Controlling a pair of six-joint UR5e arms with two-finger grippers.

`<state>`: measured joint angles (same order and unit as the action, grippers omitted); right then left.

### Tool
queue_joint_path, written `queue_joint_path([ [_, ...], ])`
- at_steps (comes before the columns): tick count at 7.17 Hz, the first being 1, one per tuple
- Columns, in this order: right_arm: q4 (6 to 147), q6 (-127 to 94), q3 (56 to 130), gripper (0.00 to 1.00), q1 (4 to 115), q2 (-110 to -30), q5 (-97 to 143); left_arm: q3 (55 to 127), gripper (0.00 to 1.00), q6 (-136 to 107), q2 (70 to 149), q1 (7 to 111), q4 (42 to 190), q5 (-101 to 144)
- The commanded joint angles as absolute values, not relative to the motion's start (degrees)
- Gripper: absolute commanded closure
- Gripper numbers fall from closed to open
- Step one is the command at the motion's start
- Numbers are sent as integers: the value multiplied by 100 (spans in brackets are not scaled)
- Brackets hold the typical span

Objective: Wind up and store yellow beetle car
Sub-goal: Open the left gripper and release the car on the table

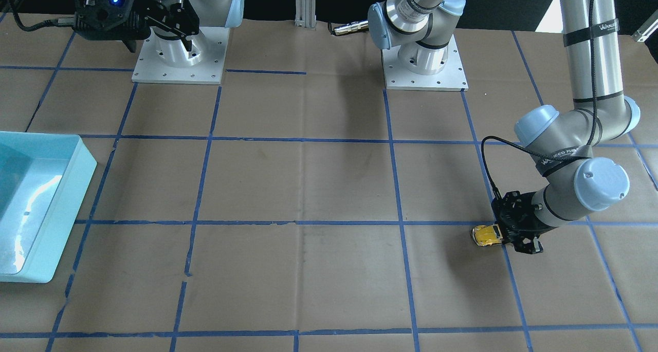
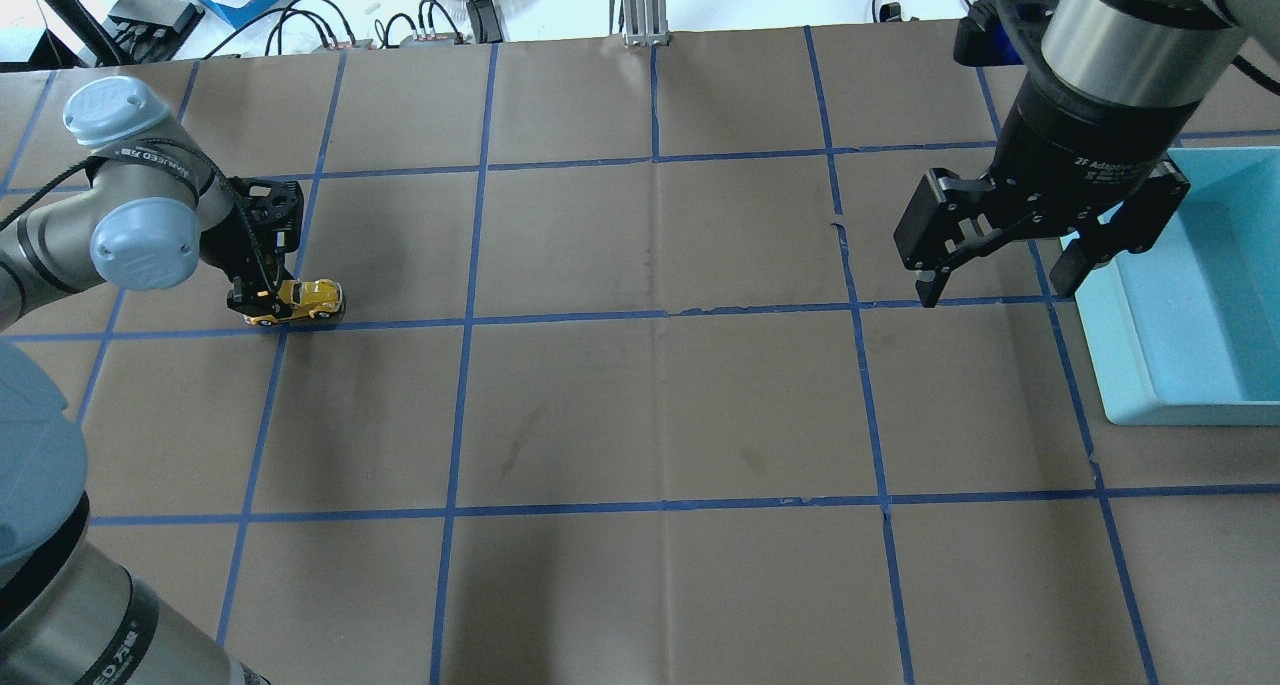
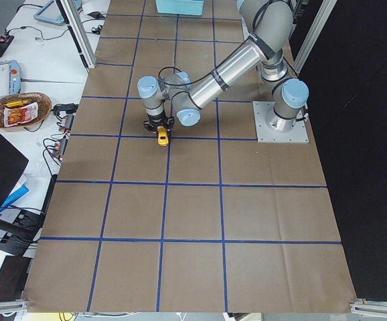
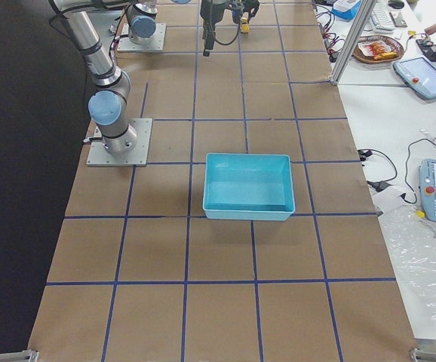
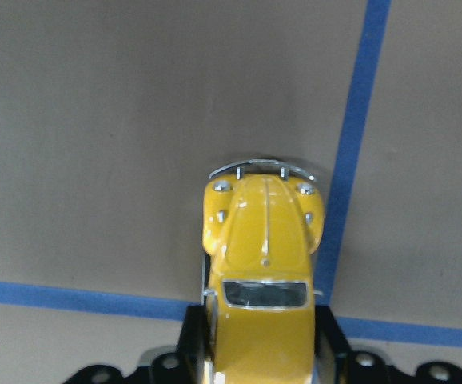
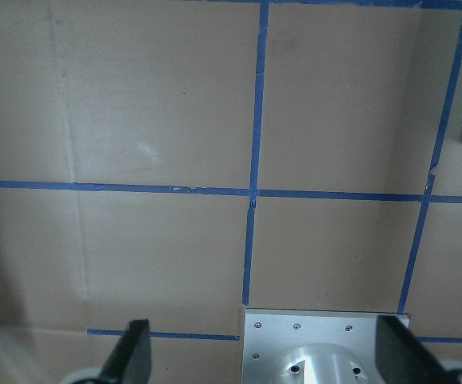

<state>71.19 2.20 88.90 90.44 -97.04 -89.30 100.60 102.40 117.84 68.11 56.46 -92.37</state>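
Item: my left end effector (image 2: 258, 310), clamped on the rear of the yellow beetle car (image 2: 318, 296); the nose projects ahead of it on the worktop (image 2: 640, 415). My right end effector (image 2: 1000, 277): wide open, empty. Risk: the rear-only grip lets the car pivot or slip during winding.

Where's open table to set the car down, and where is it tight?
The middle of the table is bare, from the yellow beetle car in the left claw across to the blue bin. Tight only at those two ends; the open right claw hangs high.
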Motion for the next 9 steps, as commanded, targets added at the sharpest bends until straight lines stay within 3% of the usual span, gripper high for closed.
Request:
queue_joint_path([
  [1, 7119, 220, 8886, 1, 9044, -9703, -8921, 10046, 100, 10318, 11804, 6662, 5643, -9237],
  [2, 7119, 220, 8886, 1, 9044, -9712, -8921, 10055, 25, 10310, 11778, 6662, 5643, -9237],
  [3, 7119, 220, 8894, 1, 9044, -9703, -8930, 10046, 1, 10257, 11699, 6688, 5695, -9255],
  [7, 7119, 220, 8894, 1, 9044, -9703, -8921, 9976, 0, 10248, 11322, 6697, 6018, -9273],
  [9, 7119, 220, 8894, 1, 9044, -9703, -8930, 9268, 1, 9585, 11058, 6776, 7262, -9150],
])
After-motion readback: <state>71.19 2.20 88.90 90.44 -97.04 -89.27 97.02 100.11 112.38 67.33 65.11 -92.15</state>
